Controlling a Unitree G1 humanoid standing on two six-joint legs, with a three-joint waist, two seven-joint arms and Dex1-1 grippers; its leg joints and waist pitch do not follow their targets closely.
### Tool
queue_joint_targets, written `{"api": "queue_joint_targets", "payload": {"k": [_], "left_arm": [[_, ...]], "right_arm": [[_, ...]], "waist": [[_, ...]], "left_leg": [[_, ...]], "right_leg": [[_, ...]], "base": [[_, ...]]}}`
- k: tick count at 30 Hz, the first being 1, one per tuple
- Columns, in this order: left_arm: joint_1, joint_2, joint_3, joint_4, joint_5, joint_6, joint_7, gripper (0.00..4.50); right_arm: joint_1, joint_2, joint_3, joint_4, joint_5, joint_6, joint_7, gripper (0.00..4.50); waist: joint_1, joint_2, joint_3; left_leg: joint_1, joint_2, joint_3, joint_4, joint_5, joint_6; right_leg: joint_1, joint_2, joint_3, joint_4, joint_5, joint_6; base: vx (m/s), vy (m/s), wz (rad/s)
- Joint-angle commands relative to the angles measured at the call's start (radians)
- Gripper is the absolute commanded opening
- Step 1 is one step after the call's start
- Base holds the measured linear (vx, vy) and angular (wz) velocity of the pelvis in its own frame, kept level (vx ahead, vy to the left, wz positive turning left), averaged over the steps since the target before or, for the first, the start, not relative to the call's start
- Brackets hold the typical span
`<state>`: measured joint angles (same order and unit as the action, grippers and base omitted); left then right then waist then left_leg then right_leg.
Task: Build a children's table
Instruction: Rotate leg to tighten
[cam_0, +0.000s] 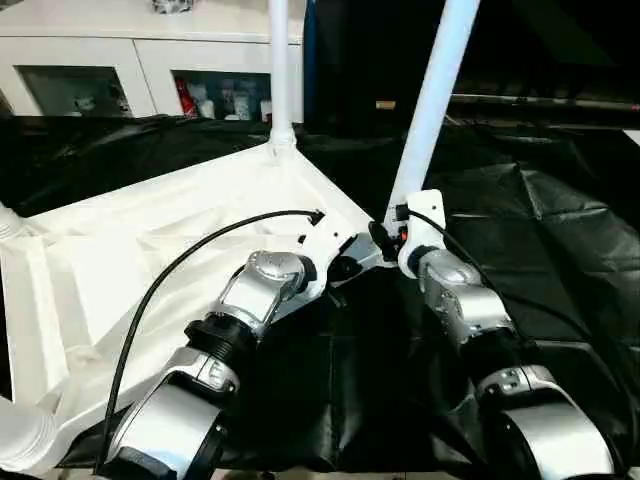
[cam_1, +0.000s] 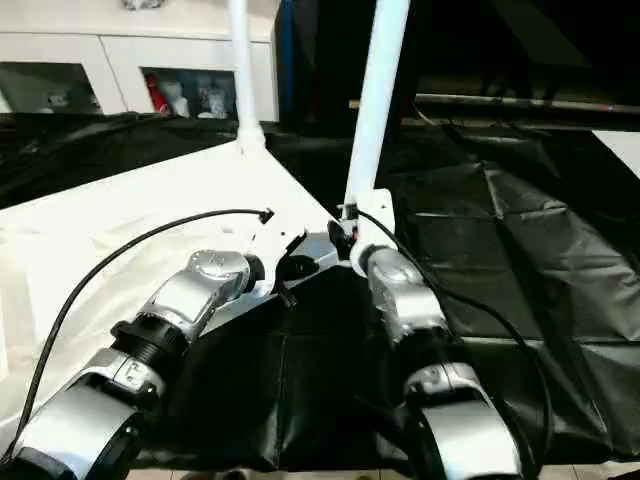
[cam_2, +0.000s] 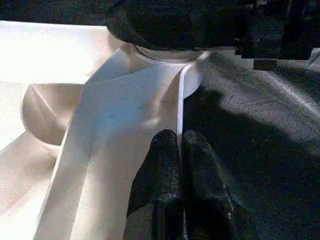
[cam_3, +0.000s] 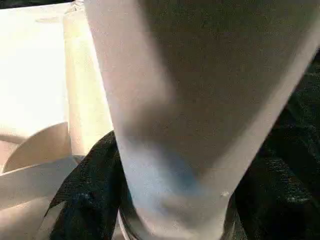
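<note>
The children's table top (cam_0: 150, 270) lies upside down on the black-covered work table. One white leg (cam_0: 278, 70) stands upright in the far corner socket. A second white leg (cam_0: 432, 100) leans over the near right corner socket (cam_2: 165, 57), its lower end at the socket. My right gripper (cam_0: 392, 238) is shut on that leg just above its base, with a black finger (cam_3: 82, 205) on either side of the tube (cam_3: 190, 125). My left gripper (cam_2: 180, 140) is shut on the thin rim of the table top (cam_2: 181, 100), right beside that corner.
Two more white leg bases show at the left edge (cam_0: 8, 222) and the bottom left corner (cam_0: 20, 440). A white glass-door cabinet (cam_0: 150, 70) stands behind the work table. Wrinkled black cover (cam_0: 540, 230) spreads to the right. A black cable (cam_0: 180, 265) arcs over my left forearm.
</note>
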<state>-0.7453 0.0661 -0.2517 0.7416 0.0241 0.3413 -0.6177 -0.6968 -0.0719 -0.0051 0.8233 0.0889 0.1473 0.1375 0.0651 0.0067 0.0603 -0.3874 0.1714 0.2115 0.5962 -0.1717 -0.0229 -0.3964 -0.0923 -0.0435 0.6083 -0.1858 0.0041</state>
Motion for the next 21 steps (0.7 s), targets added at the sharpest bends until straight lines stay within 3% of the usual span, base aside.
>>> {"api": "queue_joint_targets", "payload": {"k": [1,4,5,7,10,14,17,18,20,21], "left_arm": [[-0.015,0.007,0.036,0.019,0.005,-0.017,0.042,0.00],[-0.007,0.019,0.021,0.018,0.001,-0.014,0.009,0.00],[-0.005,0.024,0.018,0.016,0.001,-0.013,0.001,0.00],[-0.002,0.034,0.009,0.013,0.002,-0.021,-0.023,0.00],[0.019,0.084,-0.028,-0.013,0.007,-0.045,-0.140,0.00],[0.031,0.112,-0.044,-0.024,0.008,-0.062,-0.205,0.00],[0.044,0.155,-0.062,-0.041,0.001,-0.084,-0.301,0.00],[0.044,0.155,-0.062,-0.041,0.001,-0.084,-0.301,0.00],[0.085,0.222,-0.086,-0.132,-0.058,-0.129,-0.501,0.00],[0.090,0.227,-0.086,-0.144,-0.067,-0.126,-0.519,0.00]], "right_arm": [[0.024,0.003,0.001,0.060,-0.021,0.012,-0.003,3.31],[0.015,-0.002,0.009,0.056,-0.012,-0.018,0.039,3.37],[0.014,-0.007,0.012,0.051,-0.010,-0.027,0.055,3.65],[0.014,-0.021,0.022,0.038,-0.013,-0.041,0.082,3.76],[0.048,-0.097,0.085,-0.067,-0.013,-0.050,0.286,3.76],[0.080,-0.149,0.123,-0.134,-0.017,-0.059,0.412,3.76],[0.131,-0.227,0.158,-0.222,-0.005,-0.062,0.562,3.76],[0.131,-0.227,0.158,-0.222,-0.005,-0.062,0.562,3.76],[0.182,-0.311,0.180,-0.306,0.034,-0.057,0.733,3.76],[0.184,-0.316,0.184,-0.311,0.037,-0.055,0.747,3.76]], "waist": [[-0.007,-0.008,-0.065],[-0.010,-0.009,-0.065],[-0.011,-0.008,-0.065],[-0.012,-0.013,-0.064],[-0.008,-0.012,-0.064],[-0.009,-0.013,-0.069],[-0.008,-0.007,-0.069],[-0.005,-0.011,-0.069],[-0.002,-0.003,-0.069],[-0.002,-0.005,-0.069]], "left_leg": [[0.027,0.054,-0.037,-0.082,-0.322,-0.017],[0.025,0.054,-0.039,-0.084,-0.338,-0.018],[0.025,0.056,-0.039,-0.085,-0.334,-0.020],[0.024,0.054,-0.038,-0.083,-0.336,-0.011],[0.022,0.056,-0.036,-0.082,-0.321,0.003],[0.017,0.056,-0.034,-0.077,-0.250,0.031],[0.017,0.058,-0.033,-0.075,-0.228,0.044],[0.016,0.057,-0.033,-0.075,-0.228,0.047],[0.020,0.060,-0.034,-0.074,-0.234,0.055],[0.018,0.062,-0.034,-0.076,-0.238,0.055]], "right_leg": [[0.023,-0.061,0.036,-0.094,-0.337,-0.180],[0.024,-0.061,0.035,-0.095,-0.362,-0.174],[0.023,-0.062,0.035,-0.095,-0.352,-0.173],[0.022,-0.061,0.035,-0.095,-0.354,-0.177],[0.025,-0.061,0.037,-0.095,-0.344,-0.170],[0.033,-0.061,0.038,-0.082,-0.237,-0.204],[0.034,-0.060,0.036,-0.077,-0.205,-0.231],[0.037,-0.059,0.035,-0.080,-0.204,-0.229],[0.036,-0.058,0.036,-0.077,-0.185,-0.241],[0.040,-0.059,0.035,-0.075,-0.177,-0.245]], "base": [[0.000,0.000,0.00],[0.000,0.000,0.00],[0.000,0.000,0.00],[0.000,0.000,0.00],[0.000,0.000,0.00],[0.000,0.000,0.00],[0.000,0.000,0.00],[0.000,0.000,0.00],[0.000,0.000,0.00],[0.000,0.000,0.00]]}}
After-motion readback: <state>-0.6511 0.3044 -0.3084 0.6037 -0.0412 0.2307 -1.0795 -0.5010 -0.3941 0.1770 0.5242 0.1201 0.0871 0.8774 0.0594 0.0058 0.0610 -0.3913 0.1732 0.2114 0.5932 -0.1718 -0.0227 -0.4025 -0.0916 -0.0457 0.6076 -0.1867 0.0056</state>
